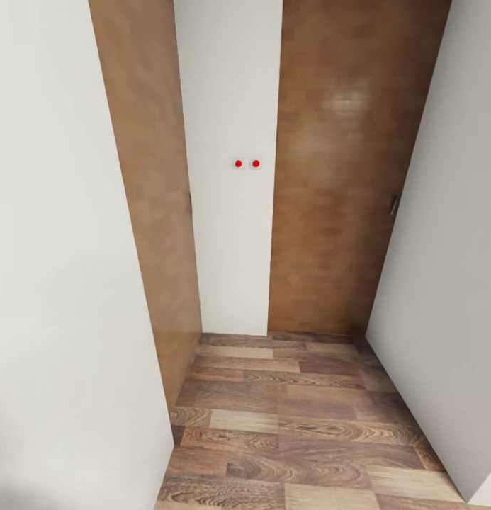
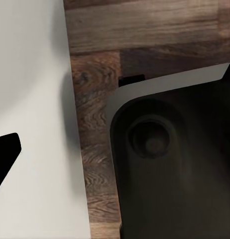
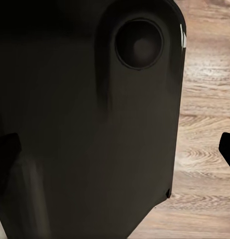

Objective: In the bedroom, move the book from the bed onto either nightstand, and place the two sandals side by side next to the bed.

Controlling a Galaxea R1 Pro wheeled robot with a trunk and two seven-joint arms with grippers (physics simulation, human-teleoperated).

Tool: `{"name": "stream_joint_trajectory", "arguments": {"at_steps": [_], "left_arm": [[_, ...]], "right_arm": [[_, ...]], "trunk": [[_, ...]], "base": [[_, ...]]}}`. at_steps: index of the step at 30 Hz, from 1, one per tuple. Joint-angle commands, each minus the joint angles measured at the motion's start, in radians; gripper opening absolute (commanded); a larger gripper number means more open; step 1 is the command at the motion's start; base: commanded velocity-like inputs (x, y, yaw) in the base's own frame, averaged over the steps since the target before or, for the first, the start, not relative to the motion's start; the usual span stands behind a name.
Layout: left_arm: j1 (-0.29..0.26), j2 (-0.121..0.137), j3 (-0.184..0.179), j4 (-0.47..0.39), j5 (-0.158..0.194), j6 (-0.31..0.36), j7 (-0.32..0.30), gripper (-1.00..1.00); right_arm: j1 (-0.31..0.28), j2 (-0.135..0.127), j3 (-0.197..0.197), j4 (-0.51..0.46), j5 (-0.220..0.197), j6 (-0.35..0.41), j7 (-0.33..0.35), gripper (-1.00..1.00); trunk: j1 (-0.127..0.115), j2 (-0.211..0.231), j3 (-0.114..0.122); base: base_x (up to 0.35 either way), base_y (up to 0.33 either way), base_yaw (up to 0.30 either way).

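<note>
The book, the bed, the nightstands and the two sandals are out of view. I face the end of a narrow hallway. In the left wrist view, one black fingertip point(image 2: 5, 159) of my left gripper point(image 2: 115, 159) sits at the frame's edge, spread wide, with nothing held. My right gripper point(image 3: 115, 149) is open and empty, with one black fingertip point(image 3: 5, 154) at each side of its view. Both grippers hang over the robot's dark base point(image 3: 85, 124) and the wood-plank floor point(image 2: 145, 25).
White walls point(image 1: 54, 283) close in on both sides of the wood floor point(image 1: 295, 425). Ahead stand a brown door point(image 1: 149, 212) on the left and another brown door point(image 1: 344, 177) on the right. Between them is a white wall strip with a switch plate point(image 1: 246, 163) with two red dots.
</note>
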Motion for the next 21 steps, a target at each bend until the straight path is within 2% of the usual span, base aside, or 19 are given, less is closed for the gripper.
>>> {"name": "stream_joint_trajectory", "arguments": {"at_steps": [1, 9, 21], "left_arm": [[0.0, 0.0, -0.008, 0.001, -0.001, -0.003, 0.005, 1.0], [0.0, -0.001, -0.008, 0.001, -0.001, -0.003, 0.006, 1.0], [0.0, -0.001, -0.008, 0.001, -0.001, -0.003, 0.006, 1.0]], "right_arm": [[0.0, 0.0, -0.001, 0.0, 0.0, -0.001, 0.001, 1.0], [0.0, 0.0, -0.001, 0.001, 0.0, -0.001, 0.001, 1.0], [0.0, 0.002, -0.001, 0.001, 0.0, -0.001, 0.001, 1.0]], "trunk": [[0.0, 0.0, -0.001], [0.0, 0.0, -0.001], [0.0, 0.0, -0.001]], "base": [[0.156, 0.054, -0.035], [0.084, 0.026, -0.017], [0.017, 0.005, -0.003]]}}
